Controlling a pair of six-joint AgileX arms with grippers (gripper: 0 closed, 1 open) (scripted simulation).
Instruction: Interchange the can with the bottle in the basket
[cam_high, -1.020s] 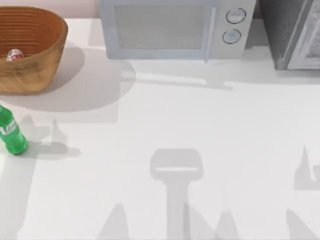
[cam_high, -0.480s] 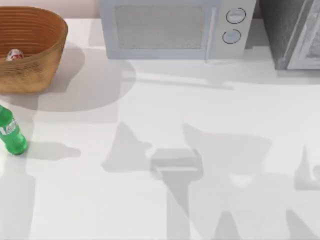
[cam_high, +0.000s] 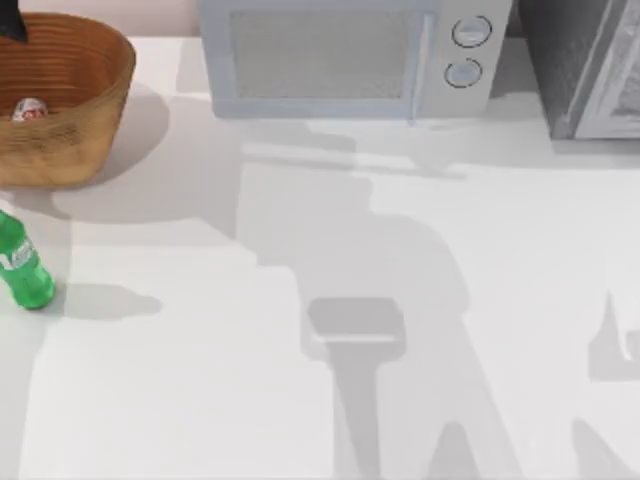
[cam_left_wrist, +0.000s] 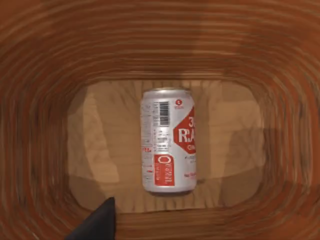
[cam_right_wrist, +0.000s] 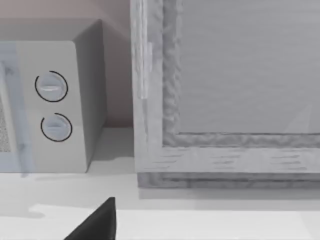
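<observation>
The left hand (cam_high: 12, 20) hangs over the basket (cam_high: 95, 90) at the bench's (cam_high: 300, 400) far-left corner; whether its fingers are apart cannot be told. The can (cam_left_wrist: 168, 141), lettering partly readable as "RA", lies inside, walls close around. The bottle (cam_high: 22, 265) stands at the left edge.

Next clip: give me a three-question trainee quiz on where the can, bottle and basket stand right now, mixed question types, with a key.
1. True or false: the can lies on its side inside the basket.
2. Where is the bottle? A) in the basket B) on the table, in front of the basket C) beside the microwave
3. Fill in: the left wrist view looks down on the ____ in the basket.

Key: 1 true; 2 B; 3 can
</observation>
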